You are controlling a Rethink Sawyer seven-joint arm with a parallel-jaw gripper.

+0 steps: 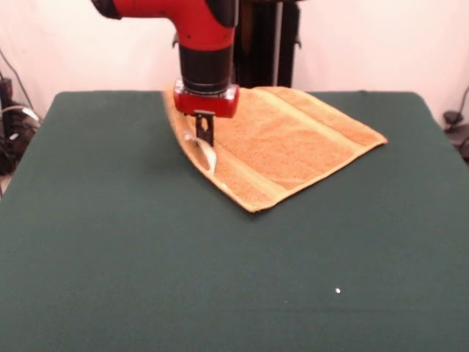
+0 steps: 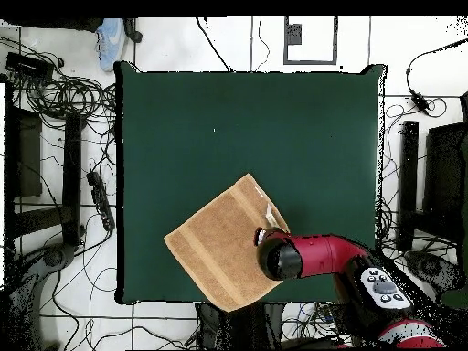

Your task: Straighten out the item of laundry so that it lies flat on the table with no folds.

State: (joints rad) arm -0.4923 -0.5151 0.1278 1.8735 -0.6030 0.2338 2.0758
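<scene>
From the front, I see my fingers (image 1: 204, 137) down on the towel (image 1: 286, 143) edge by its white label (image 1: 203, 152); I cannot tell whether they grip. Overhead, the towel (image 2: 219, 245) lies diagonal near the table (image 2: 183, 119) edge; dragging could pull it off.

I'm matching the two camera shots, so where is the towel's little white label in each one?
Front view: the white label curls off the towel's left edge, just below the tool.
Overhead view: the label sits at the towel's right edge, above the red arm.
Shared landmark: the arm's red wrist beside it.
</scene>
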